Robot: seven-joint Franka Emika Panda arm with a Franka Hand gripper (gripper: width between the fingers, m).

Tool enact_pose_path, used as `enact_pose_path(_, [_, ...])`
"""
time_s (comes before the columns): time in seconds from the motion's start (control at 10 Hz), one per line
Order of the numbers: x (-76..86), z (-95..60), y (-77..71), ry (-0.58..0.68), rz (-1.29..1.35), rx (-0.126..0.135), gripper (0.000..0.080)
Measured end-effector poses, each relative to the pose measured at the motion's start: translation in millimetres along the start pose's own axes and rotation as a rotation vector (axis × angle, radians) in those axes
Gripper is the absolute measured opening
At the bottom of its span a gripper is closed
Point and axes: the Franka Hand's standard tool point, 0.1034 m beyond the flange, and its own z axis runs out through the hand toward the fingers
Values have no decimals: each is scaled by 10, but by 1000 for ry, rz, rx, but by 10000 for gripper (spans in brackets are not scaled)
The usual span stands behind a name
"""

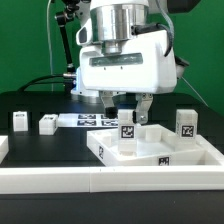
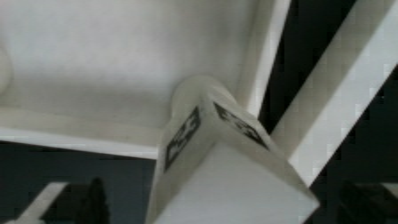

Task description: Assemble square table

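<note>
Exterior view: the square top [image 1: 110, 152] is seen lying on the black surface [image 1: 50, 145], just behind the white rail [image 1: 60, 180]. One leg peg [image 1: 127, 128] is stood upright in it. The hand [image 1: 129, 110] is spread, one finger at each side of that peg. A second peg [image 1: 186, 124] stands at the corner on the exterior view's right, and two loose pegs [image 1: 20, 121] [image 1: 47, 124] are shown only here. In the wrist view, the leg peg's [image 2: 222, 160] tagged faces and the top's recessed face [image 2: 107, 70] are shown close up.

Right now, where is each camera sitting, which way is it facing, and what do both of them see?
Exterior view: set apart from the robot, a little above table level, facing the open gripper over the square top; the gripper shows whole.
Wrist view: on the wrist, looking down a tagged leg into the square top's recess; both gripper fingertips show at the bottom corners.
Shared: that upright leg, the square top and the gripper fingertips.
</note>
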Motion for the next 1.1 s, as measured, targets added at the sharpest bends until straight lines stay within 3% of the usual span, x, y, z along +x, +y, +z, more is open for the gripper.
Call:
enact_pose_path(0.3, [-20,3,-13,-1,-219,-1,649])
enact_pose_path(0.5, [-75,22,-54,13,-404,-27,649])
enact_pose_path(1.1, [-51,47,-18,8,-821,-46,649])
